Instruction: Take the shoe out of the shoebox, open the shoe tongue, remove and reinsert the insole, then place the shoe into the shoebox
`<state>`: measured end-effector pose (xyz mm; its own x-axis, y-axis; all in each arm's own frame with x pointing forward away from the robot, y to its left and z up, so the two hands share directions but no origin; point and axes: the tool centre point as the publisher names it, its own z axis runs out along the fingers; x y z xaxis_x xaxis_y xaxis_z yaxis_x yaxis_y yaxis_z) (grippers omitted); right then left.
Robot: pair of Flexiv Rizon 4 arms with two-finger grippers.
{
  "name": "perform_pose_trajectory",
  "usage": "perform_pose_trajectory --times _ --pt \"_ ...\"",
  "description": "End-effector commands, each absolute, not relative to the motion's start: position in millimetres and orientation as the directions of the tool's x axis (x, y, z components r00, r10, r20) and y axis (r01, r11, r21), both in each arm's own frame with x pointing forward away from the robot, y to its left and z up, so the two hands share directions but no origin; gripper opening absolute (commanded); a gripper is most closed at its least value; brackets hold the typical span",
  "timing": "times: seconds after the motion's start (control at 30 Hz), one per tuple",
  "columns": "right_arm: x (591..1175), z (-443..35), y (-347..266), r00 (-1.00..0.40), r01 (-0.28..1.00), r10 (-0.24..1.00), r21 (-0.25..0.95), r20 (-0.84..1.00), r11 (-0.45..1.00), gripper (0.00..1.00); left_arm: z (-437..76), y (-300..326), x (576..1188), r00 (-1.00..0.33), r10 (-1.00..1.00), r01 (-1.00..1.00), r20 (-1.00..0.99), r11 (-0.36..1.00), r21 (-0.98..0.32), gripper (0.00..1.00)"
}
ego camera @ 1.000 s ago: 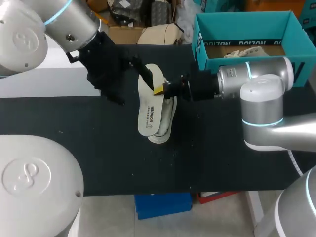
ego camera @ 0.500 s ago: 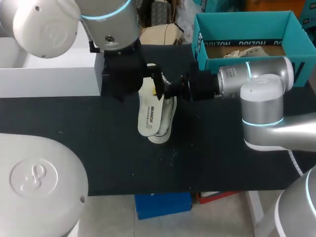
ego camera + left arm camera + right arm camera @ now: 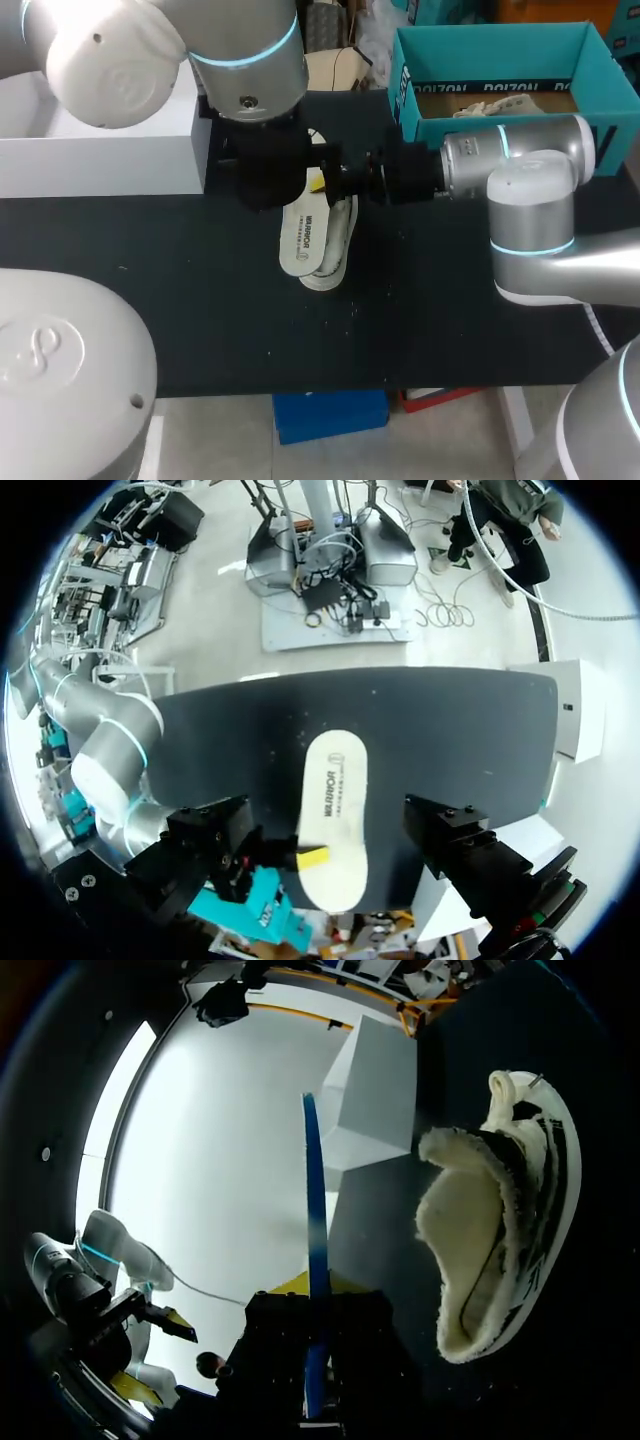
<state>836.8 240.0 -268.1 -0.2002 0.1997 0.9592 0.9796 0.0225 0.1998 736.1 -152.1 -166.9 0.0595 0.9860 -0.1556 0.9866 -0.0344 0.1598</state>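
Observation:
A white insole (image 3: 305,235) with dark print hangs tilted over the white shoe (image 3: 338,250), which lies on the black table. My right gripper (image 3: 335,182), coming in from the right, is shut on the insole's edge. In the left wrist view its yellow tip (image 3: 312,858) pinches the insole (image 3: 338,810). My left gripper (image 3: 268,165) hovers open above the insole's far end and hides it; one finger (image 3: 470,855) stands clear of the insole. The right wrist view shows the insole (image 3: 314,1240) edge-on and the fleece-lined shoe (image 3: 490,1220) beside it.
The teal shoebox (image 3: 490,55) stands open at the back right with paper inside. A white box (image 3: 100,150) sits at the back left, close to my left arm. The black table (image 3: 420,310) runs bare toward the front.
My left arm has swung to the right, so its gripper now sits over the insole's far end. The right arm, insole and shoe have stayed put.

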Motion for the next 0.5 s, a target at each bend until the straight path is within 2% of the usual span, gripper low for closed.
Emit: perform_pose_trajectory --times 0.03,0.5 --pt "836 -269 241 -0.200 0.980 0.200 0.200 0.959 0.019 0.00 -174 -151 740 0.069 0.983 0.984 -0.169 -0.040 0.171 1.00" --pt "836 -269 241 -0.200 0.980 0.200 0.200 0.959 0.019 0.00 -162 -150 798 0.101 0.987 0.982 -0.124 -0.079 0.169 1.00"
